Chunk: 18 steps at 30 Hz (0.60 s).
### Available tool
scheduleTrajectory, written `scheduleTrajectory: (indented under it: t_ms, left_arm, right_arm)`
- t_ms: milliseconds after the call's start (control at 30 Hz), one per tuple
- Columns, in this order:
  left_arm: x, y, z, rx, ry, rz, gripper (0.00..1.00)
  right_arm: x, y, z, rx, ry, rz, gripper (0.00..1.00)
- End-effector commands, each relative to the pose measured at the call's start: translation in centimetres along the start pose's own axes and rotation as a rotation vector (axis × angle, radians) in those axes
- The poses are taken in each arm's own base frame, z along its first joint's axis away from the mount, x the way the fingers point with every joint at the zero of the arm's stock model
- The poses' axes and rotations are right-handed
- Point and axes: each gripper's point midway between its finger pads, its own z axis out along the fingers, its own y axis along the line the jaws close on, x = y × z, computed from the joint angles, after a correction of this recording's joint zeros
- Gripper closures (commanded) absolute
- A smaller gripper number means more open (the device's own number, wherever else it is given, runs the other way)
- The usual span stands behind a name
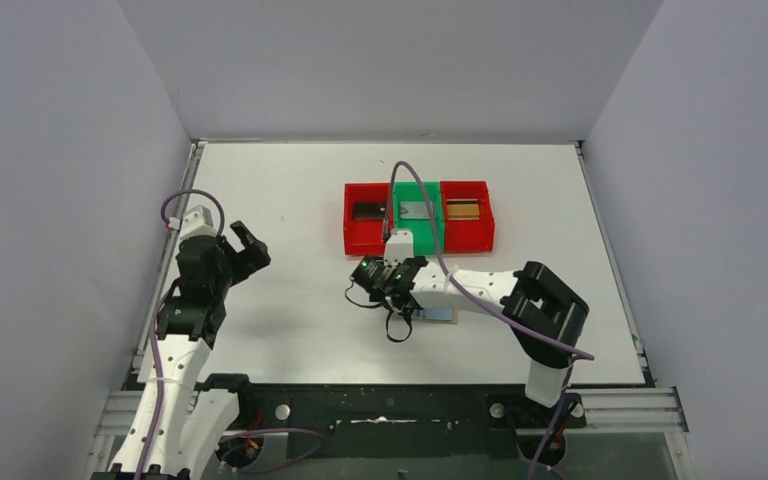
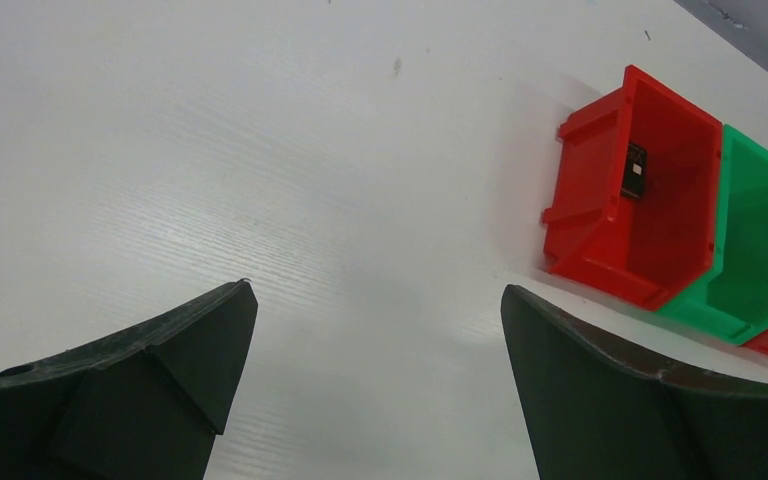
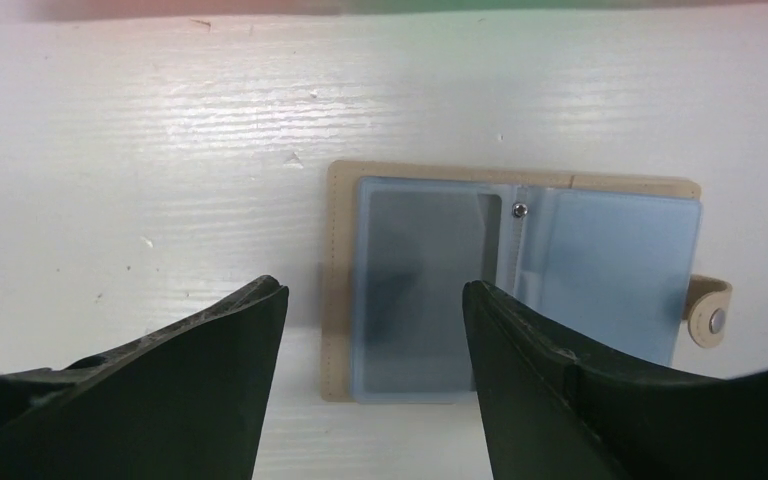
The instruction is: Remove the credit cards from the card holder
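The right claw [image 3: 372,295] hung released over the card holder [image 3: 560,270], spread open flat on the table [image 3: 160,150], likely for easy reach; the left claw [image 2: 377,290] idled, likewise released.

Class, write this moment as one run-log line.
left gripper: open, idle | right gripper: open over card holder | holder: unfolded | dark card, silver card, gold card: in bins

White arms [image 1: 163,395], black joints [image 1: 200,272], purple cables [image 1: 520,322] (one each), black gripper fingers [image 3: 160,400]

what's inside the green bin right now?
One silver-grey rectangular card lies flat in the green plastic bin. The right arm's purple cable crosses it, and the wrist hides the near left corner.
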Motion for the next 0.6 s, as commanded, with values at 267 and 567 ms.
scheduleTrajectory:
  t_ms: [267,567]
  left_arm:
    - [-1.7,-0.9,-0.2,0.031,-0.051,-0.008,0.04]
    - [-1.8,-0.9,-0.3,0.036,-0.055,-0.009,0.04]
  right_arm:
    - [-0.6,-0.4,0.9,-0.086,-0.023,0.107,0.35]
    - [0.4,-0.5,1.9,-0.176,0.005,0.151,0.40]
